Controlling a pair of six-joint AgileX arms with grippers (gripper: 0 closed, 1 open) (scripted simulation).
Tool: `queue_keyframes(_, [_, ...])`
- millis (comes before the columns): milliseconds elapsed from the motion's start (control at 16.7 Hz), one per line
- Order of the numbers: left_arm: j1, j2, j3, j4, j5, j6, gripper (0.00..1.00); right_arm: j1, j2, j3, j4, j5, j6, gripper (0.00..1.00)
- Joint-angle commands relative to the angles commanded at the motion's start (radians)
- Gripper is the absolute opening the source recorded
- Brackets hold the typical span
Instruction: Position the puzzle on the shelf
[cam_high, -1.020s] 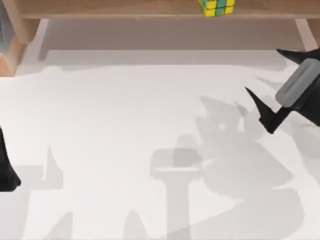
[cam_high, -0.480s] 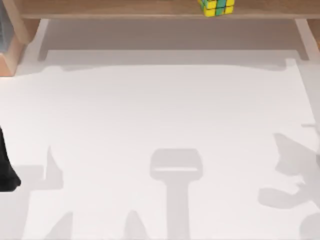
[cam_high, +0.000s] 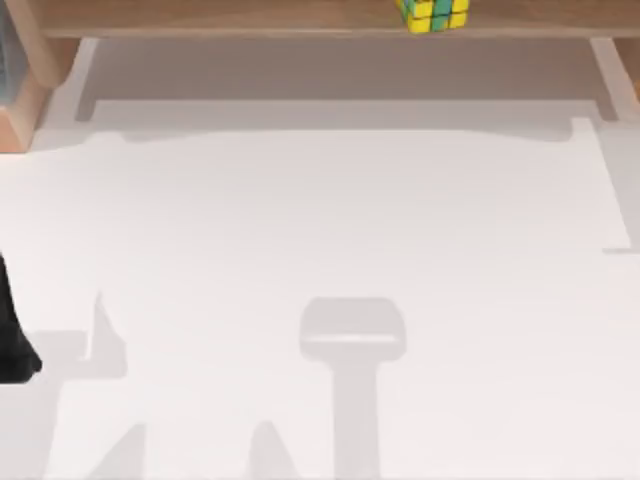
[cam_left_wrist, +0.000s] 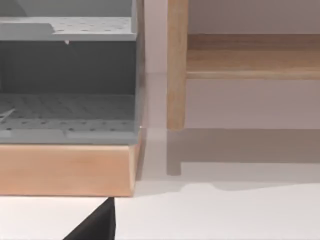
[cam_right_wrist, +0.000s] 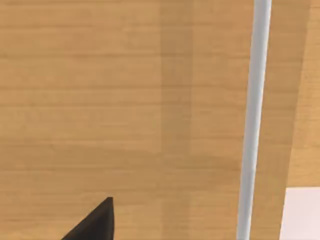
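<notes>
Top view: puzzle (cam_high: 433, 14) sits on the shelf (cam_high: 250, 18) board at the far edge of the scene, right of centre, cut off by the frame so just its near rows of yellow and green squares show. The shelf runs across nearly the full width, with its pale left support (cam_high: 30, 60) and right support (cam_high: 612, 75) coming down onto the white table (cam_high: 320, 230). Nothing is touching the puzzle. Left arm (cam_high: 12, 335) is a dark shape at the left edge on the near side, well apart from the shelf, parked. Several grey shadows lie on the near half of the table. Left wrist view: left gripper (cam_left_wrist: 95, 225) shows as one dark tip over the white table; grip state cannot tell. Beyond it is a grey perforated rack (cam_left_wrist: 67, 90) on a light wooden base (cam_left_wrist: 65, 170), and just beside that stands one of the shelf's upright supports with the board running off from it. Right wrist view: right gripper (cam_right_wrist: 95, 222) shows as one dark tip; grip state cannot tell. Behind it is a wood-grain surface (cam_right_wrist: 125, 100) crossed by a pale narrow strip (cam_right_wrist: 252, 120), with a white patch (cam_right_wrist: 302, 212) at one corner.
</notes>
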Motion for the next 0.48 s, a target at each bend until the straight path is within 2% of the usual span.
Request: queue_keyframes(480, [0.0,0.0,0.0,0.0,0.0,0.0,1.0,0.002,0.008,0.02,-0.01,0.019,-0.009,1.0])
